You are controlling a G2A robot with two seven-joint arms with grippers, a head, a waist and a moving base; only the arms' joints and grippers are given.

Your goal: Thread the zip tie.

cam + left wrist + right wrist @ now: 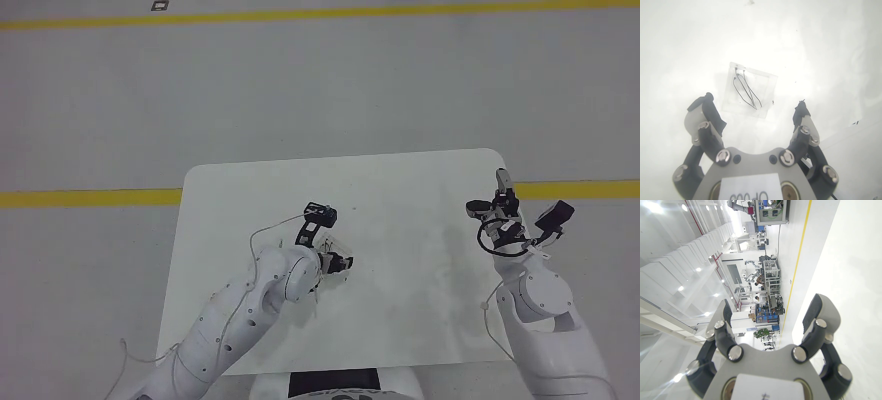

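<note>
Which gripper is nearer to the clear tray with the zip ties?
Left. The left gripper hangs open close to the clear tray; the right gripper is far away at the table's right edge.

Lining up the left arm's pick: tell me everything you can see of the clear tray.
The clear tray is a shallow square of see-through plastic with a raised rim, lying flat on the white table, askew to the left gripper. A few thin black zip ties lie loose inside, heads toward one corner, tails crossing. The gripper, open, is apart from it.
</note>
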